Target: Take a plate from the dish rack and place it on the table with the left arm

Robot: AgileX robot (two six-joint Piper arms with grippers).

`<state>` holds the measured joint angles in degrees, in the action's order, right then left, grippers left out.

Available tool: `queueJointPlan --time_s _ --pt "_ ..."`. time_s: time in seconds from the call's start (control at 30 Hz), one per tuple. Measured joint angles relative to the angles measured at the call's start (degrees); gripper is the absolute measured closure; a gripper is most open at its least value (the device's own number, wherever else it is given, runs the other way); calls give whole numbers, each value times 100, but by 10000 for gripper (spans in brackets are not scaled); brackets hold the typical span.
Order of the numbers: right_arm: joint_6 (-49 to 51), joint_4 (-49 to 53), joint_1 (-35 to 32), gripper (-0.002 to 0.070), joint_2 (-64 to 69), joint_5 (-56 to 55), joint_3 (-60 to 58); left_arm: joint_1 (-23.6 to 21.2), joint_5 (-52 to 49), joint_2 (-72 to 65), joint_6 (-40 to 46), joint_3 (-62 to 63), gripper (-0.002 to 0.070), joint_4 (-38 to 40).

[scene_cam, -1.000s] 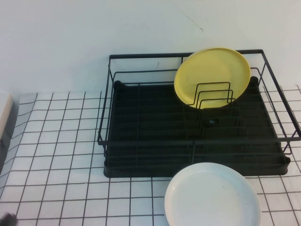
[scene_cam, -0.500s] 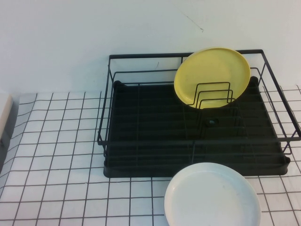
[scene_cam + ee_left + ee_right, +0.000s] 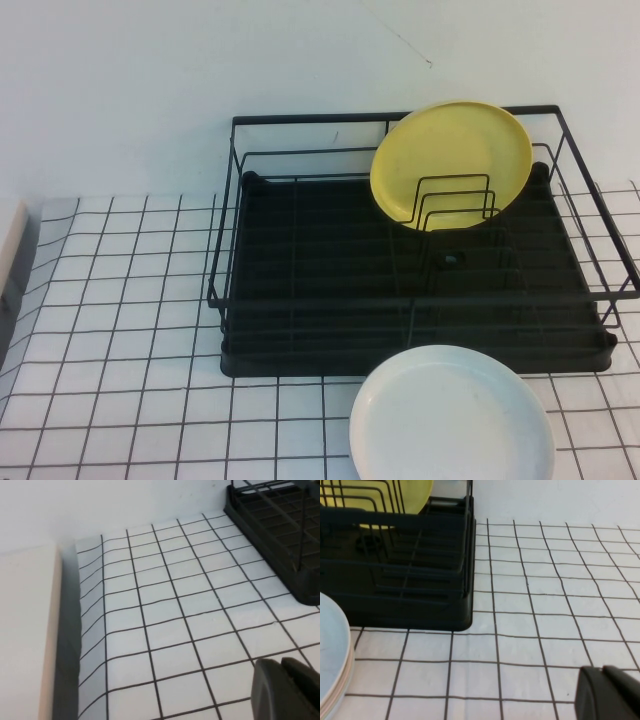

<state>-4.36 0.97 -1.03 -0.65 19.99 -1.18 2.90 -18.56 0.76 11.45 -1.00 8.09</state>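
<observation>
Left claw (image 3: 290, 690) hovers closed and empty over the counter (image 3: 170, 615); right claw (image 3: 610, 692) likewise, grip unclear. White plate (image 3: 452, 415) lies at the dish rack's (image 3: 420, 290) 6 o'clock.

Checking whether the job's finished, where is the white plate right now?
In the high view, the white plate lies flat on the table, right of centre, just in front of the dish rack.

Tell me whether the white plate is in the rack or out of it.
Out. The white plate lies flat on the table in front of the dish rack; only the yellow plate stands inside.
</observation>
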Motion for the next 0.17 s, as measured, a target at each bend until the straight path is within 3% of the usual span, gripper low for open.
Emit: queueJointPlan --time_s 0.17 --pt "0 0 0 679 0 0 0 -26 -12 0 -56 5 677 -160"
